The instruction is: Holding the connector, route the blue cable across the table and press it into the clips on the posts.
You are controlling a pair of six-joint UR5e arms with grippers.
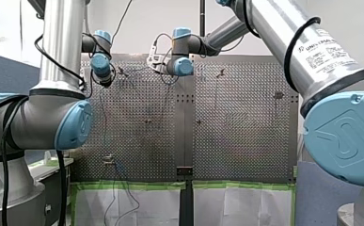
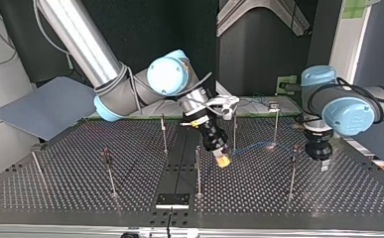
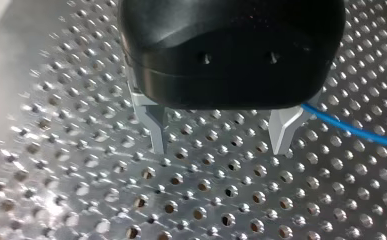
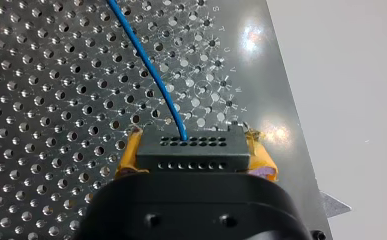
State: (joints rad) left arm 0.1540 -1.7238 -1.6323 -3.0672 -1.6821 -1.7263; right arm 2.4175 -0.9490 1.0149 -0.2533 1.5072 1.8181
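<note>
My right end effector [image 2: 222, 159] is closed on the black connector [image 4: 191, 147], with its yellow pads [image 4: 127, 156] clamping the connector's two ends. The blue cable [image 4: 151, 70] leaves the connector's face and curves away ahead of it, low over the bench [image 4: 41, 100]. My left end effector [image 3: 218, 145] stands wide open with nothing between its metal fingers, and the cable passes just outside one finger. The likeliest trouble, I judge, is that loose run. Pulled sideways, it could drag against the open finger, or hook around the thin post [image 2: 198, 171] just beside my right end effector instead of seating in a clip. A hard pull could also twist the connector between the pads. The clips themselves are too small to make out. The bench is a perforated metal plate, glossy enough to throw glare, with a dark strip [image 2: 177, 163] running beside my right end effector. Dark panels stand behind both arms. A grey board [image 2: 45, 111] lies well off on my right arm's side, and green tape [image 1: 132, 185] lines the bench edge far from both end effectors.
</note>
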